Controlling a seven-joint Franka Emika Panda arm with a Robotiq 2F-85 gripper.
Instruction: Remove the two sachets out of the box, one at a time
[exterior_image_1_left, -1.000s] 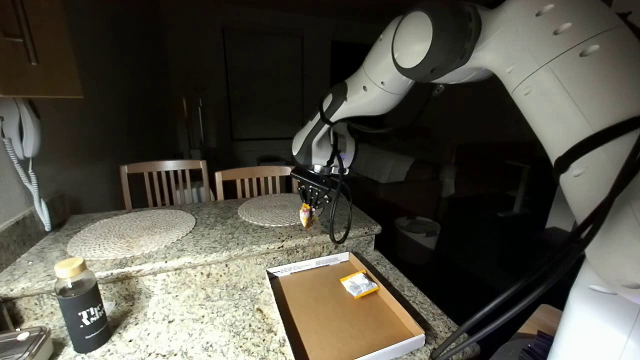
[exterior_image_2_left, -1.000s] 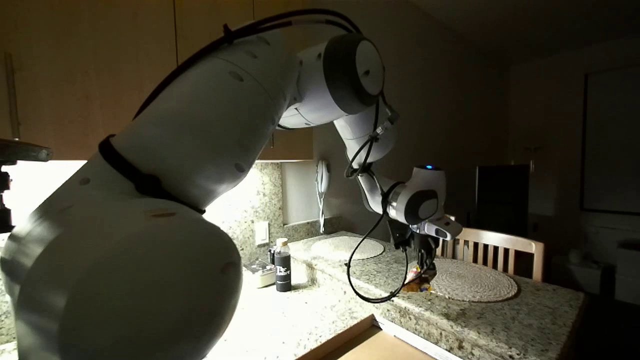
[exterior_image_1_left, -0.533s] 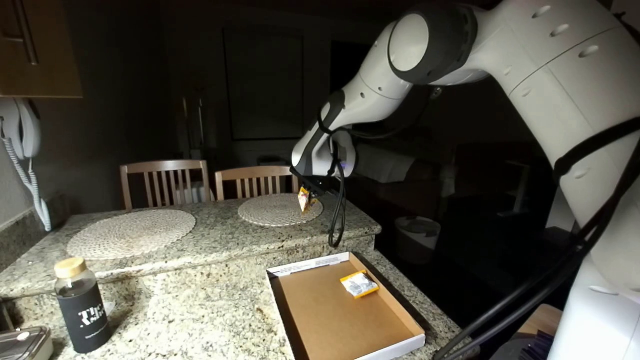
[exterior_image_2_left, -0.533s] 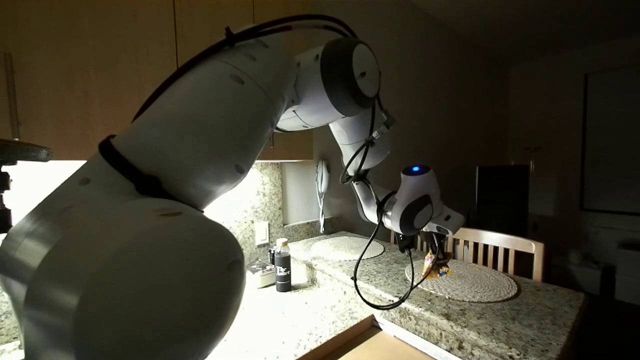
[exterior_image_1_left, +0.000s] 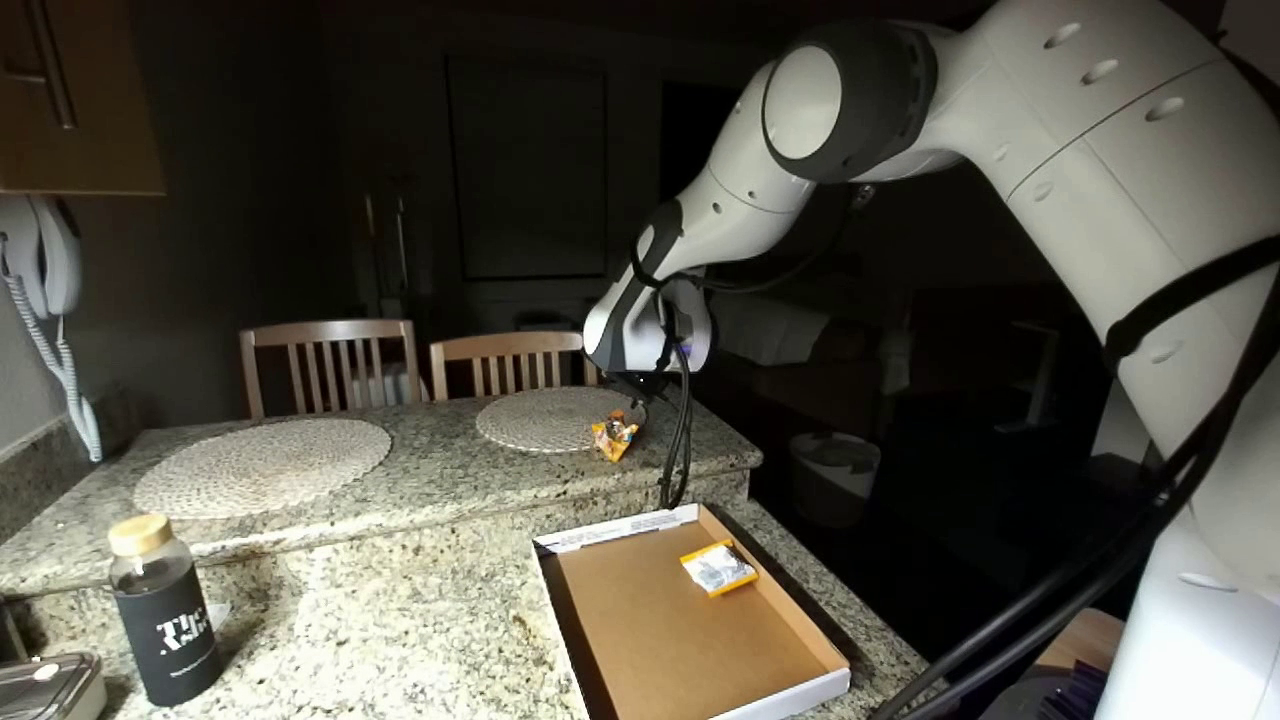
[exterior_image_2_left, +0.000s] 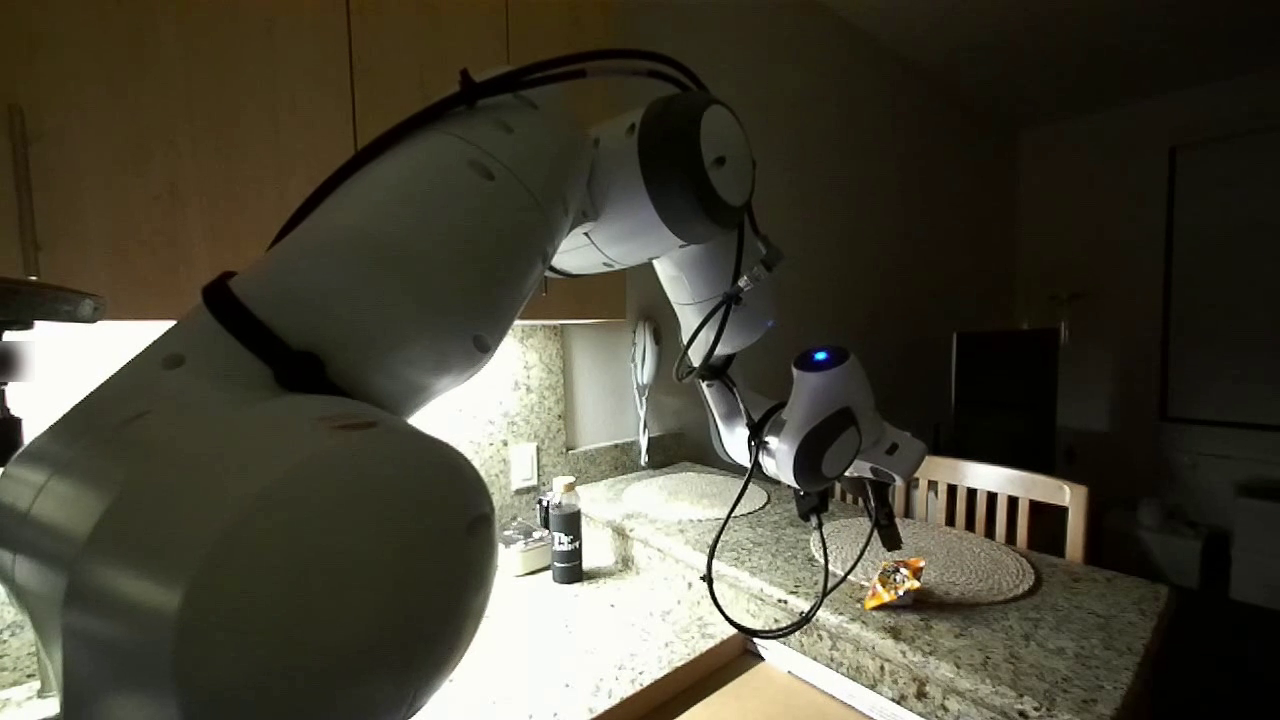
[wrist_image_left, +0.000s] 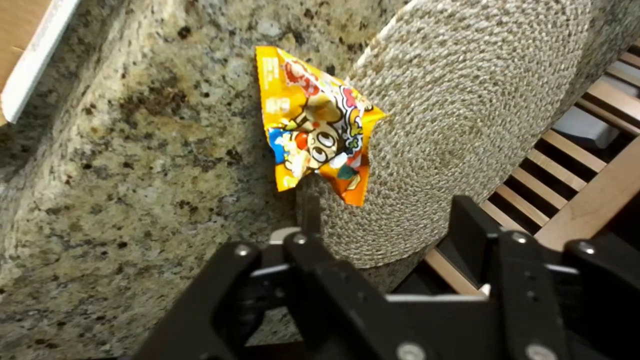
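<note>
One orange sachet (wrist_image_left: 320, 130) with cartoon print is free of my gripper (wrist_image_left: 385, 215), just past its fingertips in the wrist view. It shows at the edge of a round placemat on the raised counter, a little below the hand in an exterior view (exterior_image_2_left: 895, 583). My jaws stand apart with nothing between them; the left fingertip overlaps the sachet's lower edge in the picture, and touching I cannot tell. The other sachet (exterior_image_1_left: 719, 568), silvery white with orange ends, lies inside the shallow cardboard box (exterior_image_1_left: 650, 640), near its far right wall. Only a corner of the box enters the wrist view.
Two round woven placemats (exterior_image_1_left: 265, 465) lie on the raised granite counter (exterior_image_1_left: 440, 465), with wooden chairs (exterior_image_1_left: 330, 370) behind. A dark bottle (exterior_image_1_left: 168, 615) with a wooden cap stands on the lower counter. A cable loop (exterior_image_2_left: 720, 600) hangs below the wrist.
The gripper was shut on the orange sachet above the counter; it has opened and the sachet has dropped away below it. The hand has shifted towards the placemat. The box has not moved.
</note>
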